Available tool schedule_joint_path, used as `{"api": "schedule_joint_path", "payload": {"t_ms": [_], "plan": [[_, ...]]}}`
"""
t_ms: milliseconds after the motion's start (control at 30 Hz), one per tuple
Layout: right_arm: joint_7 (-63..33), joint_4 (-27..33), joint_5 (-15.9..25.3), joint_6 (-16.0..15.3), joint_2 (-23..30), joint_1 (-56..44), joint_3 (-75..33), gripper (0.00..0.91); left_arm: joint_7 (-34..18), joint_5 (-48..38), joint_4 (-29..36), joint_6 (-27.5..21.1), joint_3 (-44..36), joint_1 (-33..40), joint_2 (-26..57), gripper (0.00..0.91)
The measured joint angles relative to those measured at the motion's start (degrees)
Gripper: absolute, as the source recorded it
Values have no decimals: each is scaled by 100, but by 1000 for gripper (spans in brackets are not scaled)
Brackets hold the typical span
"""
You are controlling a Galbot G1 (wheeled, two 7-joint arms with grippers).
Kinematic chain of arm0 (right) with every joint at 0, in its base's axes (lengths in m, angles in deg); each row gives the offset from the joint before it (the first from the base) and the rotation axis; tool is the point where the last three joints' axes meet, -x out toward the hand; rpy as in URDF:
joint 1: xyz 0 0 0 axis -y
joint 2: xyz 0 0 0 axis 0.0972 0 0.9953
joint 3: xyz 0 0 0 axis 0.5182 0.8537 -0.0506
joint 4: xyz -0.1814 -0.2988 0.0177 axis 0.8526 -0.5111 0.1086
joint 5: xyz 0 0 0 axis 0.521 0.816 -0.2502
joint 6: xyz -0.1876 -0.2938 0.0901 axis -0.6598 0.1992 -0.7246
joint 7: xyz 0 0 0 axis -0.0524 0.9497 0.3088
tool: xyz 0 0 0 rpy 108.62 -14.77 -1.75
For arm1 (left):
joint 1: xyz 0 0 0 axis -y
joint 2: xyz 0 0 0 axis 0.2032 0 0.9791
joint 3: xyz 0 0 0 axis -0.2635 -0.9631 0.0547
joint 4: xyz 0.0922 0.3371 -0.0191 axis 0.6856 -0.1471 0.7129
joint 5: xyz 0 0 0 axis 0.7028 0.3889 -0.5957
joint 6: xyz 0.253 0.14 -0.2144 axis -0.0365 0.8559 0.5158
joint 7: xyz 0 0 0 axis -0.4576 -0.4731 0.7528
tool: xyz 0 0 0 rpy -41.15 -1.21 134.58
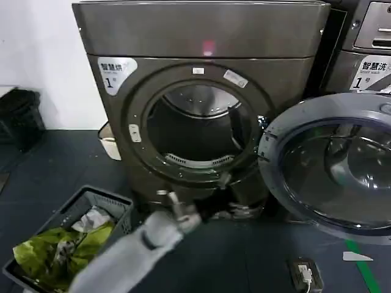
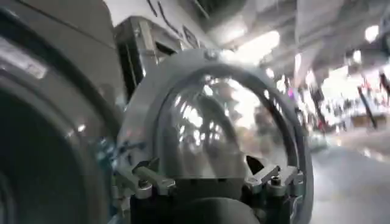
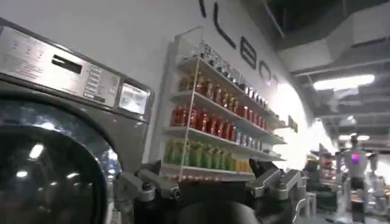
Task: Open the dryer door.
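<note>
Head view, nearest first: a grey plastic lattice basket (image 1: 101, 204) sits on the dark floor at the lower left, with crumpled yellow-green and white cloth (image 1: 58, 247) in it. Beside it the left arm, in a smooth pale grey sleeve, reaches up and forward from the bottom edge to the left gripper (image 1: 223, 182), which is low in front of the dryer (image 1: 201, 79), just under the bottom rim of the round drum opening (image 1: 195, 131). A small dark device (image 1: 304, 273) with a cable lies on the floor to the right. The dryer door (image 1: 333, 165) stands swung wide open on the right of the opening, hinged at that side, its grey plastic inner ring facing the camera around a bulging dome of dark tinted glass. The dryer's body is brushed dark metal with a white number sticker at the upper left; a neighbouring machine (image 1: 366, 43) of the same finish stands to the right behind the door. The left wrist view adds the left gripper (image 2: 213, 179) from behind: its two metal fingers stand wide apart with nothing between them, and the door's glass dome (image 2: 213, 128) shows beyond them. The right wrist view shows the right gripper (image 3: 213, 182), likewise spread wide and empty, before another machine's control panel (image 3: 67, 70) and white shelves of coloured bottles (image 3: 213, 128).
</note>
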Motion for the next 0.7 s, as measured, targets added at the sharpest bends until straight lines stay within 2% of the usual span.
{"api": "schedule_joint_path", "payload": {"t_ms": [300, 467, 700], "plan": [[-309, -1, 572, 104, -44, 66, -224, 907, 822, 508, 140, -711, 1109, -697, 1734, 907], [-292, 4, 838, 99, -80, 63, -329, 907, 1025, 658, 20, -1021, 1702, -1074, 2405, 907], [-346, 55, 1084, 111, -204, 100, -398, 907, 1316, 739, -298, -1136, 2216, -1408, 3145, 907]]}}
